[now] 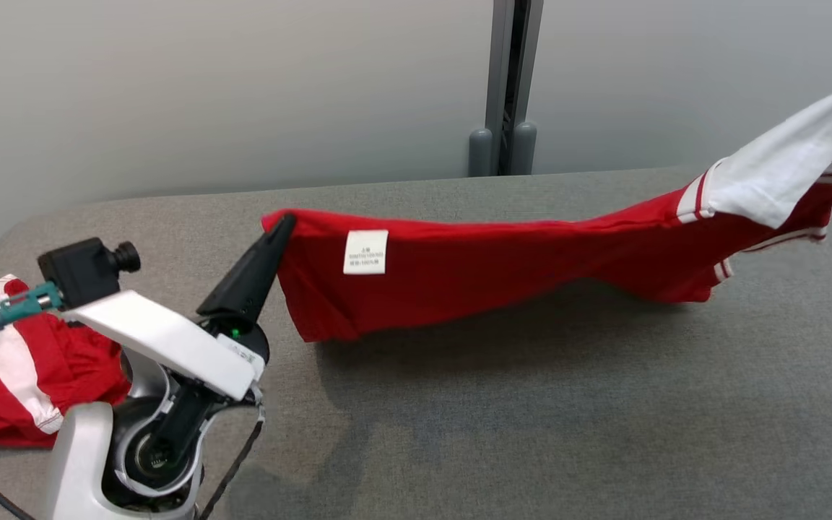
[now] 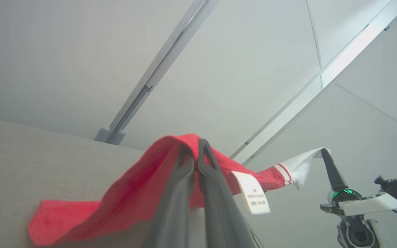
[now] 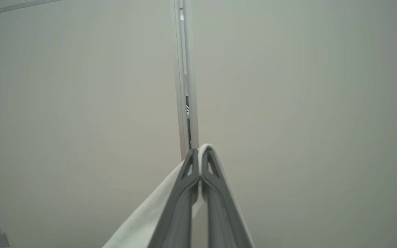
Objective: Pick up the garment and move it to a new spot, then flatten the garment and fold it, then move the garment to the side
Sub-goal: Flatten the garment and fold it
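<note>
the garment (image 1: 495, 271) hangs stretched above the counter (image 1: 531, 419), left hand (image 1: 286, 222) pinched shut on its red corner and right hand (image 3: 200, 153) likewise on its white sleeve; lower both ends evenly, holding tension, so it lands flat.

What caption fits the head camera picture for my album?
The left gripper pinches one end of a red shirt that hangs stretched over the grey table, white sleeve raised at the right.
</note>
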Controlling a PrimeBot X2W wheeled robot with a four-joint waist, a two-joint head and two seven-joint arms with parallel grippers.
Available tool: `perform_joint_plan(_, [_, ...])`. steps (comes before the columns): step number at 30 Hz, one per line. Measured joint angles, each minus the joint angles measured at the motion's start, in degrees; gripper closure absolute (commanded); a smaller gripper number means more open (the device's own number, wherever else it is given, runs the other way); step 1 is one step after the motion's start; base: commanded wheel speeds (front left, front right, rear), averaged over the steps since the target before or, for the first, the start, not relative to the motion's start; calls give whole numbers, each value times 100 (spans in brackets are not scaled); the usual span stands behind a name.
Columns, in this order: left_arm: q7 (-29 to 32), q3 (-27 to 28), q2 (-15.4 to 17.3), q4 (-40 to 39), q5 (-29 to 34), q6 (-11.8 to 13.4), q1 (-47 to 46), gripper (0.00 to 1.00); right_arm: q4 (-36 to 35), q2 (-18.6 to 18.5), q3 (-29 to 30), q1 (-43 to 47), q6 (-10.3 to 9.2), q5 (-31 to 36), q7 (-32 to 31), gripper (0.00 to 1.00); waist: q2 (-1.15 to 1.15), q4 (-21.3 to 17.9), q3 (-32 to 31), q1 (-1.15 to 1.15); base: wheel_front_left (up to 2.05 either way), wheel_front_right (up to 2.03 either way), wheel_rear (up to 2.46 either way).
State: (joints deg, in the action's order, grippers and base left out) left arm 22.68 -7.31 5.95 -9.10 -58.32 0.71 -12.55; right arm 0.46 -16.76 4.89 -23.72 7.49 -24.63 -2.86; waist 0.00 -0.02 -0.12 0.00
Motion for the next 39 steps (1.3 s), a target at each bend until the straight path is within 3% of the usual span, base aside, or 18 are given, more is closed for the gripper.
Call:
perform_joint_plan(10, [-246, 219, -91, -78, 102, 375, -921, 100, -14, -170, -263, -1099, 0, 296, -431, 100, 0, -71, 67, 0, 0, 0, 0])
perform_joint_plan(16, [-130, 209, 79, 359, 330, 534, -1941, 100, 598, -209, -402, -2140, 0, 55, -784, 100, 0, -61, 448, 0, 0, 0, 0])
perform_joint_plan(24, [141, 151, 490, 1614, 687, 545, -3940, 100, 1764, -346, -1073, -4135, 0, 47, -753, 100, 0, -66, 1343, 0, 0, 0, 0])
perform_joint_plan(27, [8, 119, 572, 2197, 893, 495, -4819, 100, 2301, -345, -1326, -5041, 1, 114, -537, 100, 0, -79, 1746, 0, 0, 0, 0])
perform_joint_plan(30, [-236, 100, 480, 2833, 939, 285, -5616, 100, 2871, -298, -1415, -5878, 1, 211, -4, 100, 0, -82, 2146, 0, 0, 0, 0])
perform_joint_plan(31, [-476, 56, 408, 3253, 1022, 176, -5986, 100, 3252, -297, -1568, -6291, 0, 492, 463, 100, 0, -80, 2380, 0, 0, 0, 0])
perform_joint_plan(32, [-476, 56, 408, 3253, 1022, 176, -5986, 100, 3252, -297, -1568, -6291, 0, 492, 463, 100, 0, -80, 2380, 0, 0, 0, 0])
perform_joint_plan(36, [-1270, 155, 353, 3866, 1185, -22, -6791, 100, 3940, -114, -1584, -7085, 1, 839, 1433, 100, 0, -87, 2758, 0, 0, 0, 0])
perform_joint_plan(39, [-1990, 162, 263, 4217, 1354, -252, -7178, 100, 4212, -13, -1535, -7415, 0, 1107, 1739, 100, 0, -97, 2995, 0, 0, 0, 0])
